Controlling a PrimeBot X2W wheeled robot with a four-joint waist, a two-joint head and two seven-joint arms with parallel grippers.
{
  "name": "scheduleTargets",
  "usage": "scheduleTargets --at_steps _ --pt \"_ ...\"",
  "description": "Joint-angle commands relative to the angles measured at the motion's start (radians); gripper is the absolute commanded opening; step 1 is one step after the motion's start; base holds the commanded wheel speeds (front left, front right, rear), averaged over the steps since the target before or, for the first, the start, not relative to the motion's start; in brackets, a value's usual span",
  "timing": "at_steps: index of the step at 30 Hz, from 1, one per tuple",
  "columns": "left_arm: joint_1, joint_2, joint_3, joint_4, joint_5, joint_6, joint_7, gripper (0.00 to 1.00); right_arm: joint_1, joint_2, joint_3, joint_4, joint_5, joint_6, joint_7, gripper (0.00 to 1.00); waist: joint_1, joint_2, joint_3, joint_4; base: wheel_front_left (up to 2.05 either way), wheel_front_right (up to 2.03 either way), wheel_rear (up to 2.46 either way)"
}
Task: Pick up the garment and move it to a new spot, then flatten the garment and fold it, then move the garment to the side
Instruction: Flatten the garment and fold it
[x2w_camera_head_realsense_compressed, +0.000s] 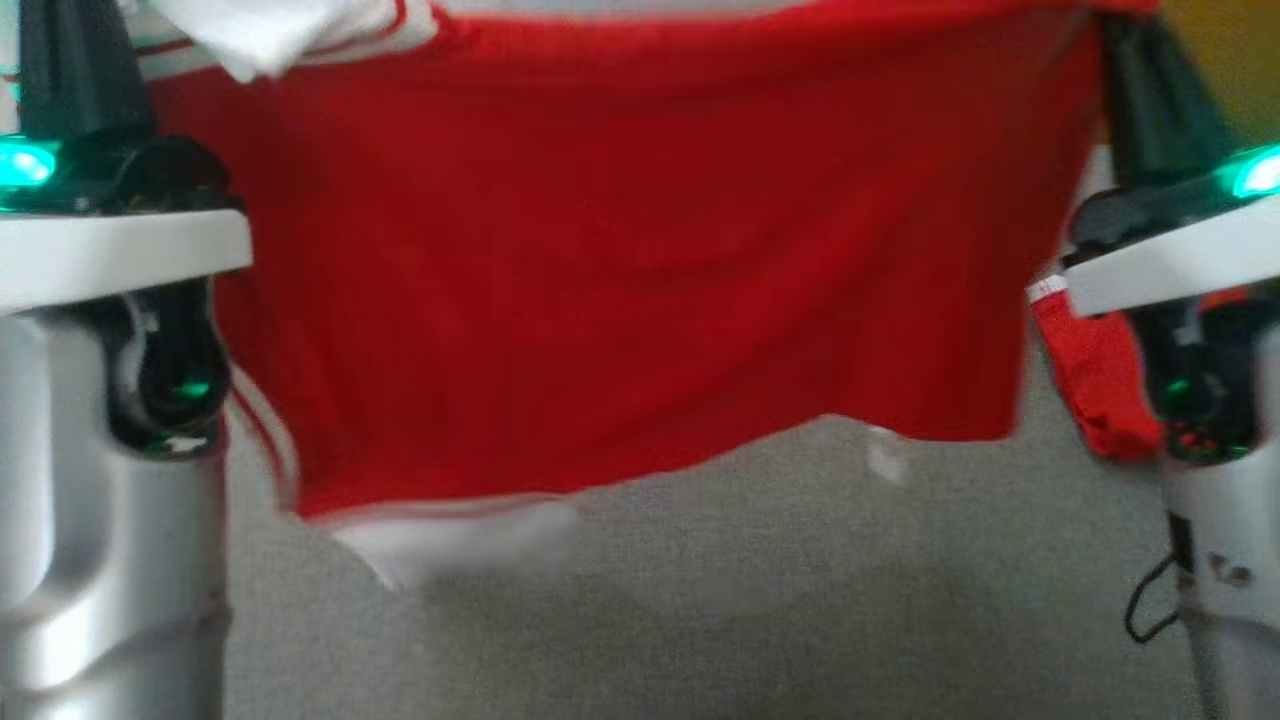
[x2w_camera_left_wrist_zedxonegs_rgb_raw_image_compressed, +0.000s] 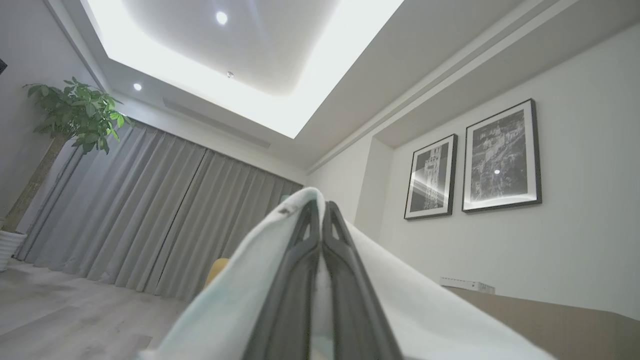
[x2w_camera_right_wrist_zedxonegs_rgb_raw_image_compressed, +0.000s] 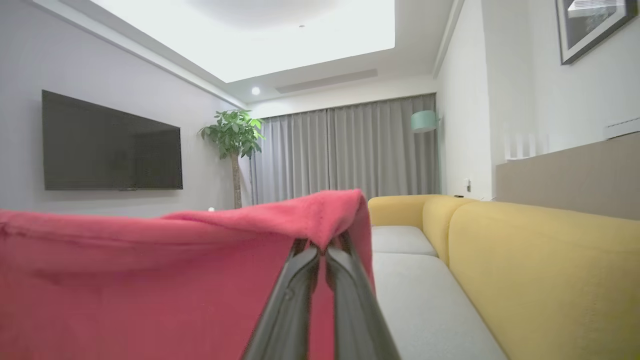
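Observation:
The garment is red with white trim and hangs spread out in the air between my two raised arms, above a grey surface. Its lower hem sags, with a white part at the lower left. In the left wrist view my left gripper is shut on a white part of the garment, which drapes over both fingers. In the right wrist view my right gripper is shut on the red garment, whose edge folds over the fingertips. A separate red item lies on the grey surface, beyond my right wrist.
A grey cushion surface lies below the garment. A yellow sofa with a grey seat is at the right. A wall TV, a potted plant, grey curtains and framed pictures surround the room.

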Motion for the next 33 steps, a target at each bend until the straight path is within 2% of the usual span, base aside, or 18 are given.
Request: scheduleTargets --at_steps 1,2,3,6,9,14,18,23,26,28,33 --pt "-0.017 0.056 0.051 -0.072 -0.007 0.033 0.064 0.0 -0.025 -0.001 -0.016 -0.093 0.003 -0.001 0.035 0.0 0.0001 0.0 0.002 -0.012 0.0 0.0 0.0" --pt "-0.003 0.06 0.063 -0.101 -0.021 0.052 0.096 0.0 -0.016 0.001 -0.026 -0.125 0.006 -0.001 0.054 0.0 0.0001 0.0 0.005 -0.017 0.0 0.0 0.0" --pt "0.034 0.063 0.09 -0.167 -0.062 0.092 0.162 0.0 0.008 0.01 -0.049 -0.184 0.006 -0.001 0.091 0.0 0.0001 0.0 0.015 -0.027 0.0 0.0 0.0" --pt "0.083 0.078 0.116 -0.259 -0.108 0.132 0.255 0.0 0.045 0.021 -0.078 -0.259 -0.009 -0.001 0.146 0.0 0.0001 0.0 0.044 -0.033 0.0 0.0 0.0" --pt "0.09 0.113 0.119 -0.291 -0.113 0.14 0.313 0.0 0.052 0.022 -0.09 -0.299 -0.027 -0.001 0.186 0.0 0.0001 0.0 0.097 -0.036 0.0 0.0 0.0" --pt "0.003 0.139 0.095 -0.236 -0.114 0.13 0.351 0.0 -0.026 0.011 -0.087 -0.261 -0.035 -0.001 0.209 0.0 0.0001 0.0 0.203 -0.036 0.0 0.0 0.0" --pt "-0.189 0.16 0.067 -0.087 -0.103 0.107 0.356 0.0 -0.224 -0.035 -0.048 -0.115 -0.056 -0.001 0.202 0.0 0.0001 0.0 0.338 -0.031 0.0 0.0 0.0" --pt "-0.533 0.2 0.048 0.2 -0.039 0.07 0.269 0.0 -0.578 -0.068 0.025 0.184 -0.102 -0.001 0.132 0.0 0.0001 0.0 0.475 -0.022 0.0 0.0 0.0" --pt "-0.729 0.215 0.043 0.362 0.007 0.064 0.183 0.0 -0.778 -0.081 0.081 0.357 -0.188 -0.001 0.042 0.0 0.0001 0.0 0.517 -0.016 0.0 0.0 0.0" --pt "-0.84 0.222 0.025 0.445 0.036 0.047 0.125 0.0 -0.881 -0.066 0.091 0.457 -0.215 -0.001 -0.022 0.0 0.0001 0.0 0.531 -0.012 0.0 0.0 0.0" --pt "-0.961 0.202 -0.018 0.6 0.046 0.009 0.001 0.0 -0.99 -0.04 0.082 0.664 -0.279 -0.001 -0.184 0.0 0.0001 0.0 0.525 0.01 0.0 0.0 0.0"
